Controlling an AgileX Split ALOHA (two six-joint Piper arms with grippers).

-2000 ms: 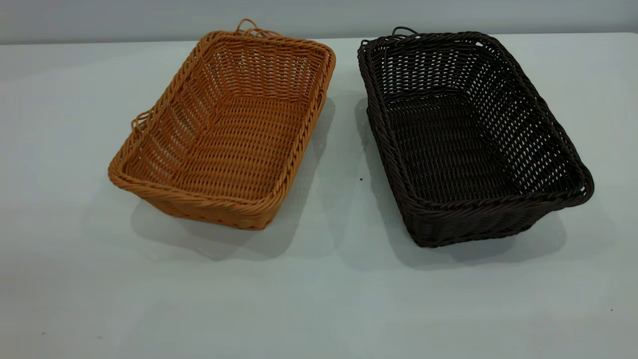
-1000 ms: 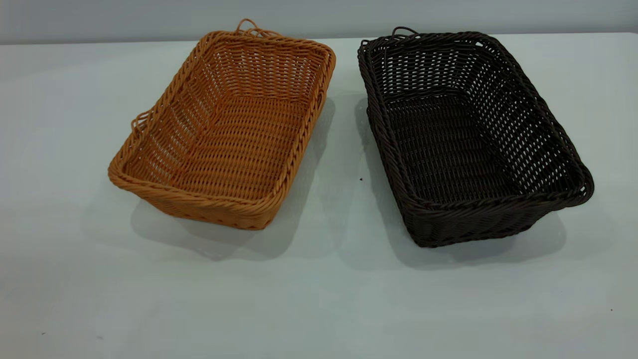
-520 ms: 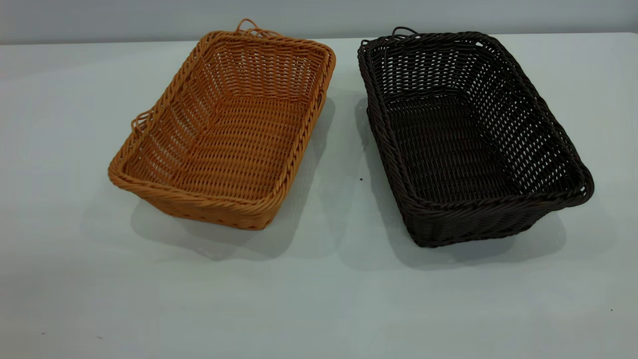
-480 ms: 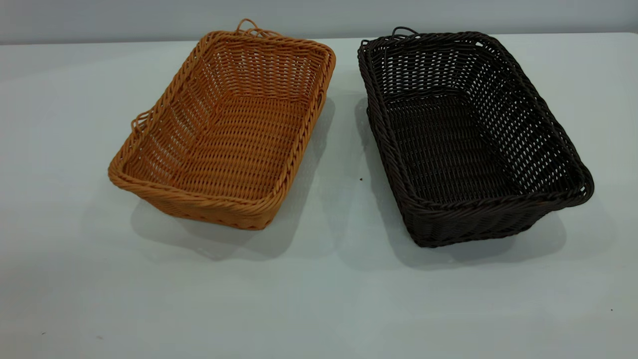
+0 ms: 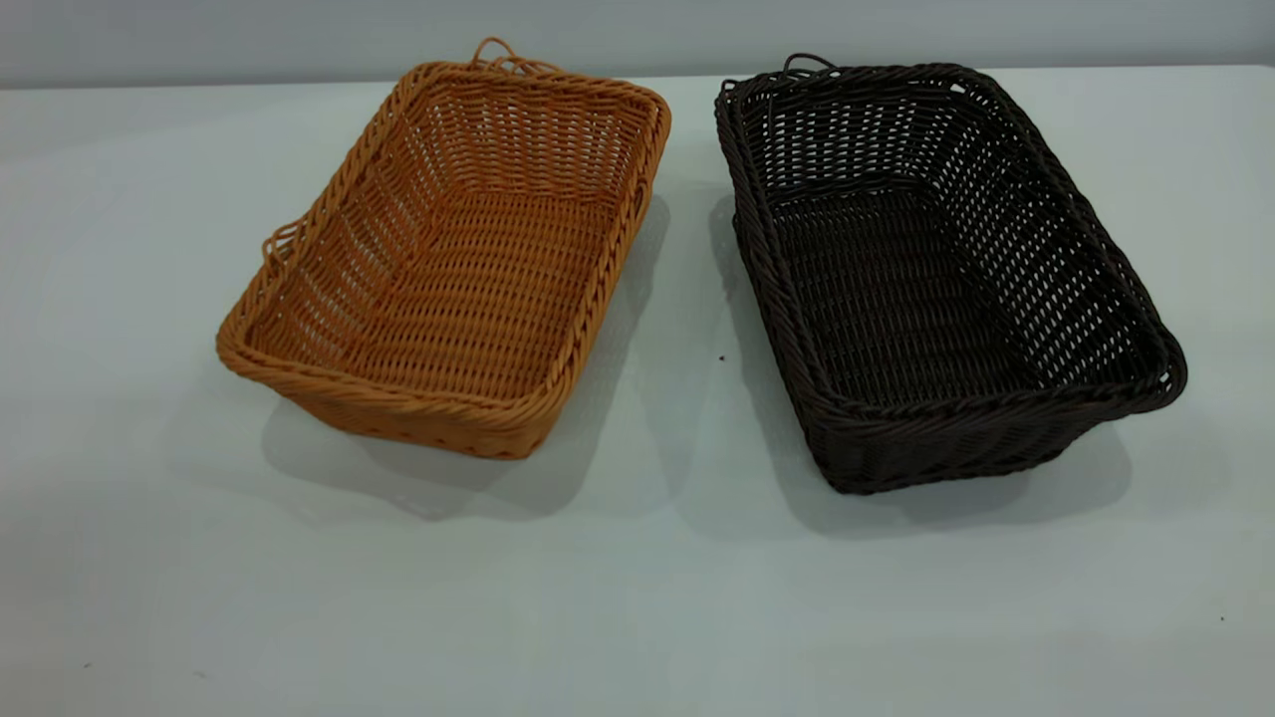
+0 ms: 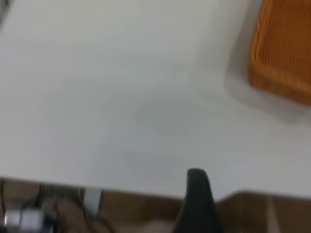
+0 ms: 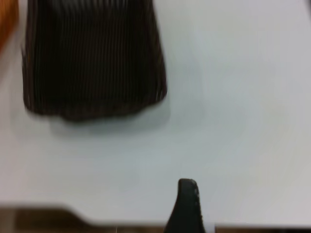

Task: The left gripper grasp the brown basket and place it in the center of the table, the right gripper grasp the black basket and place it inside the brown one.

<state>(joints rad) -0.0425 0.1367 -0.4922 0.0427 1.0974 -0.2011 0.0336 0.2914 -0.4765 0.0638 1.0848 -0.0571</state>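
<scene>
Still | brown basket (image 5: 448, 264), black basket (image 5: 931, 269) unmoved, side by side | both hands' spread: cannot tell

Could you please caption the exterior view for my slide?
Brown basket and black basket side by side, apart, on the table.

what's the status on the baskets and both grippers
Brown basket and black basket side by side on the table, apart, untouched. Left gripper and right gripper back at near table edge. Nothing between.

Bare table (image 5: 637, 617) around both baskets (image 5: 448, 269)
</scene>
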